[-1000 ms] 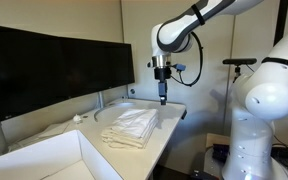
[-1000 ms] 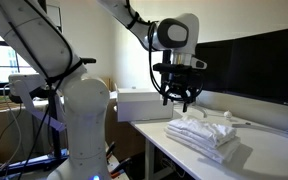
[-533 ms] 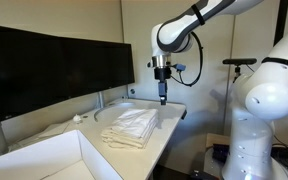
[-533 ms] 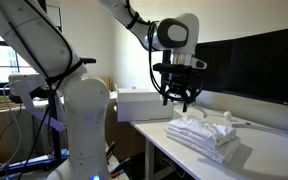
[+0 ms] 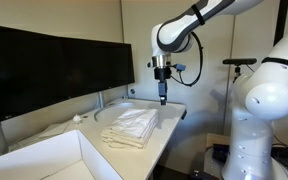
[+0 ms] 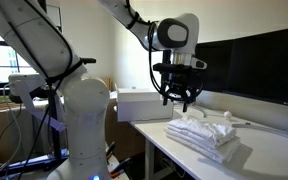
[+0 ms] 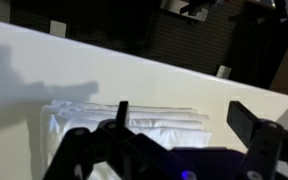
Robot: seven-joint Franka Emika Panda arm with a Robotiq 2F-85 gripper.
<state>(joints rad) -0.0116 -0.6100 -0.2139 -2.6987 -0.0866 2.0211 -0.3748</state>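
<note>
A stack of folded white towels (image 5: pixel 130 127) lies on the white table (image 5: pixel 170 127); the same towels (image 6: pixel 204 134) show in both exterior views. My gripper (image 5: pixel 163 98) hangs in the air above the far end of the stack, pointing down, apart from the cloth. Seen from the side, the gripper (image 6: pixel 180 102) has its fingers spread with nothing between them. The wrist view looks down on the towels (image 7: pixel 134 124) past two dark fingertips (image 7: pixel 246 120), and the gripper (image 7: pixel 184 118) is open and empty.
Dark monitors (image 5: pixel 54 65) line the wall behind the table. A white bin (image 5: pixel 44 160) stands at the near end in an exterior view. A white box (image 6: pixel 144 103) sits on the end of the table, and the base of my arm stands beside the table.
</note>
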